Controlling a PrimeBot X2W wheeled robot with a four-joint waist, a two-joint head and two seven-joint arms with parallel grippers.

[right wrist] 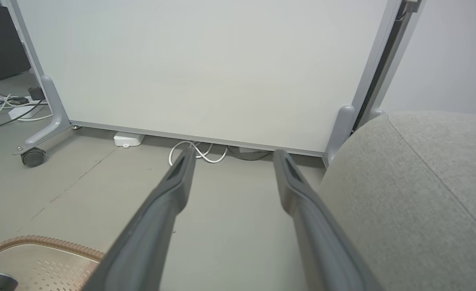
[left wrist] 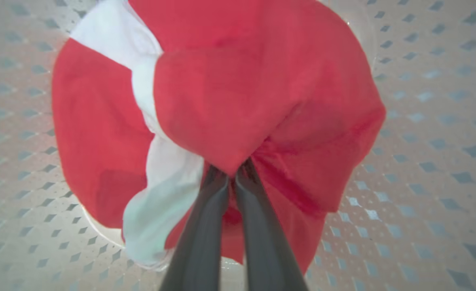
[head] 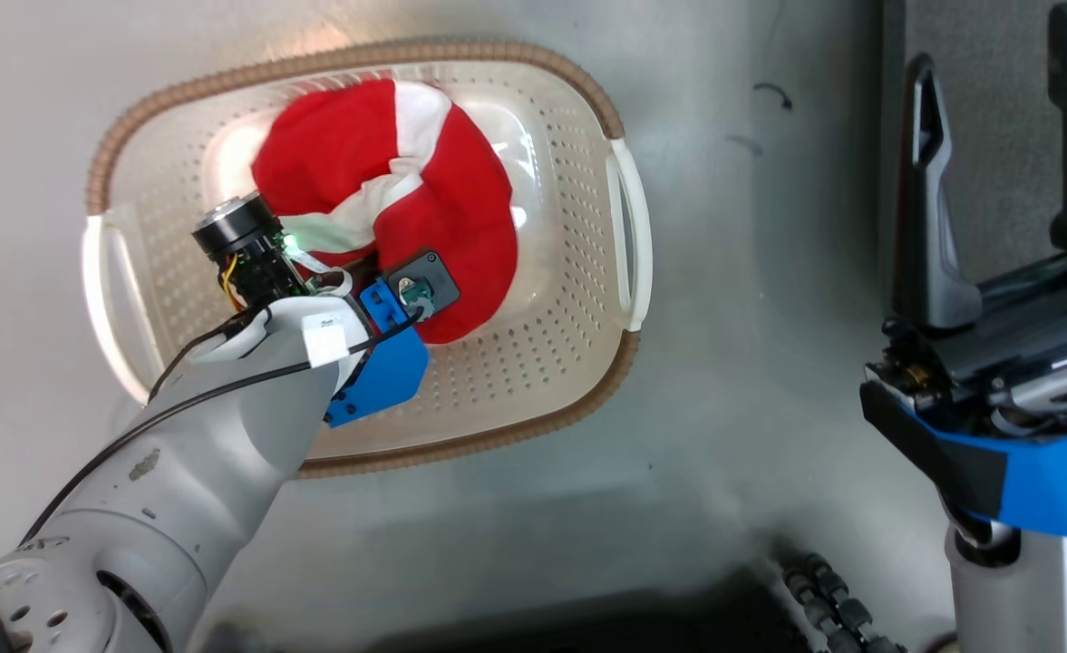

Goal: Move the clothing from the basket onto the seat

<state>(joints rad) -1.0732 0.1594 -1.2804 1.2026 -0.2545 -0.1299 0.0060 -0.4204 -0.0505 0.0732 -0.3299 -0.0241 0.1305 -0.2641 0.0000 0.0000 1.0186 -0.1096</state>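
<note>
1. Left gripper (left wrist: 234, 173), fingers together, pinches the red clothing (left wrist: 238, 93).
2. Clothing lies bunched in the basket (head: 578, 272), lengthwise upper left to lower right.
3. Right gripper (right wrist: 233, 154) gapes empty beside the seat (right wrist: 415, 194).

Smooth grey floor (right wrist: 100, 182) beneath me, glossy with soft reflected light, large white panel (right wrist: 205, 68) ahead of me on a grey wheeled foot (right wrist: 53, 117), white cable (right wrist: 199, 152) and small white box (right wrist: 128, 139) along its base, pale wall (right wrist: 452, 60) behind, more cords (right wrist: 3, 105) beyond the foot
</note>
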